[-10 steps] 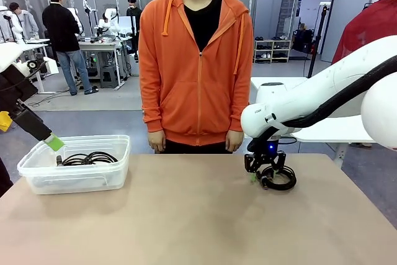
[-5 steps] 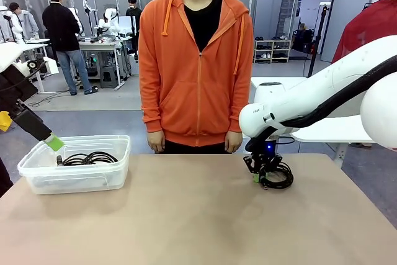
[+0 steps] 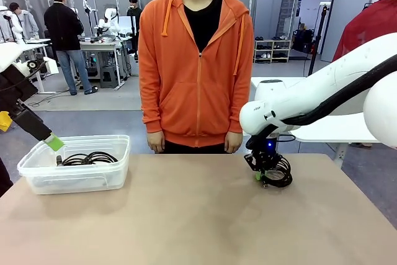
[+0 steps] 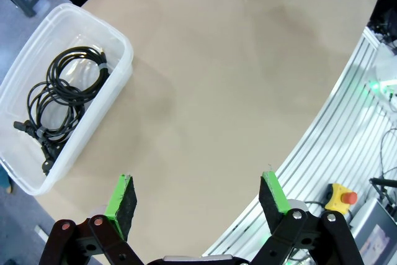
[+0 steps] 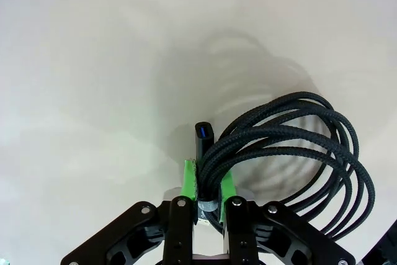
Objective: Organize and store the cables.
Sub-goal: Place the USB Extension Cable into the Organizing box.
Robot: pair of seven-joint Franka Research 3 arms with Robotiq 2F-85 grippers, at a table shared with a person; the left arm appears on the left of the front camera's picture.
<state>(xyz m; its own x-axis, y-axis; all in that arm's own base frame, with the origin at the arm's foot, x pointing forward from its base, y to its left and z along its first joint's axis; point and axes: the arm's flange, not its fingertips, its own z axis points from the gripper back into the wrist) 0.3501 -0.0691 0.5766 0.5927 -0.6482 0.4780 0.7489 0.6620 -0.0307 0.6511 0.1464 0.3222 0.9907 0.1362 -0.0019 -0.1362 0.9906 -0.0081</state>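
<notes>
So the right gripper [image 5: 208, 185] is pinching a coiled black cable [image 5: 291, 147] at one side of the loop, pads pressed tight on the strands, plug end [image 5: 203, 138] sticking out just past the fingertips. It's sitting near the table's [image 3: 186, 215] far right edge. The left gripper [image 4: 198, 197] is hanging spread wide, holding nothing, over the clear bin [image 3: 93, 178] where more cables [image 4: 59, 100] are lying. Loads of bare tabletop is sitting between them.

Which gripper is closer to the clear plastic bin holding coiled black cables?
Left. The left gripper hangs open just above the bin; the right gripper is across the table, shut on another coiled cable.
</notes>
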